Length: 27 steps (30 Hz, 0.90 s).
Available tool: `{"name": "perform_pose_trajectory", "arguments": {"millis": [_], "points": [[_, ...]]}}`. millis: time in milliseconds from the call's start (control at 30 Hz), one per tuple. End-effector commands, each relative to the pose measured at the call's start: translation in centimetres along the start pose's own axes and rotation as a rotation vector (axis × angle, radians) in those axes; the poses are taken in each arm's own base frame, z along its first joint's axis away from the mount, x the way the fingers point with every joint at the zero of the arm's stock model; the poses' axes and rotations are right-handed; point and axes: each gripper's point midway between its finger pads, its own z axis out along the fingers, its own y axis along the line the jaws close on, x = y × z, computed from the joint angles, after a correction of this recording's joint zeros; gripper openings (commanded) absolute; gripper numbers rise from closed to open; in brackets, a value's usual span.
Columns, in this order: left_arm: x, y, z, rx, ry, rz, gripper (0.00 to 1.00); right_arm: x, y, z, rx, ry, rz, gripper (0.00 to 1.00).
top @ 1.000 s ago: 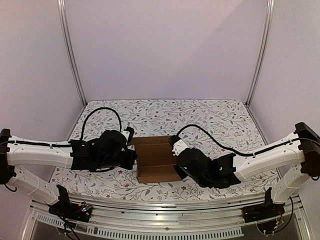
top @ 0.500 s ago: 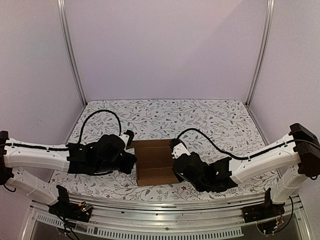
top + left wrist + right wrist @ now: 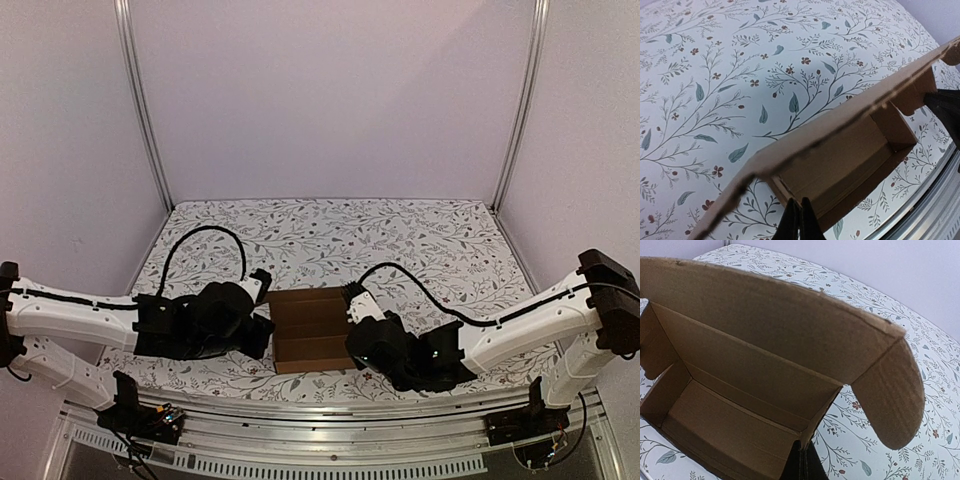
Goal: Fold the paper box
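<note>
The paper box [image 3: 312, 330] is plain brown cardboard, partly formed and open at the top, on the floral table between both arms. My left gripper [image 3: 262, 335] is shut on the box's left end wall [image 3: 790, 192]; its fingers [image 3: 799, 225] are pinched together at the wall's edge. My right gripper [image 3: 352, 338] is shut on the box's right end wall [image 3: 822, 420], at its near corner. The lid panel [image 3: 765, 310] stands up at the back, with a rounded side flap [image 3: 892, 400] hanging loose on the right.
The floral tablecloth [image 3: 330, 235] covers the table. A metal rail [image 3: 300, 425] runs along the near edge, close in front of the box. Frame posts [image 3: 140, 100] stand at the back corners. A black cable [image 3: 420, 290] loops over the right arm.
Both grippers have moved toward the near edge, and the box has come with them, its back lid tilting more upright.
</note>
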Motion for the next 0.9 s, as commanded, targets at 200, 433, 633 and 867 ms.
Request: {"name": "perform_pose_trajectory", "arguments": {"millis": [200, 433, 633, 867], "points": [[3.0, -1.7, -0.7, 0.053, 0.057, 0.036, 0.0, 2.3, 2.3, -1.0, -0.09, 0.03, 0.034, 0.0], [4.4, -1.5, -0.6, 0.03, 0.078, 0.033, 0.0, 3.3, 2.1, -1.6, -0.103, 0.049, 0.063, 0.0], [5.6, -1.3, -0.3, 0.003, 0.101, 0.036, 0.0, 3.9, 2.1, -2.0, -0.112, 0.068, 0.082, 0.0], [6.7, -1.4, -0.3, -0.022, 0.118, 0.044, 0.0, 4.6, 2.4, -2.5, -0.118, 0.082, 0.099, 0.0]]}}
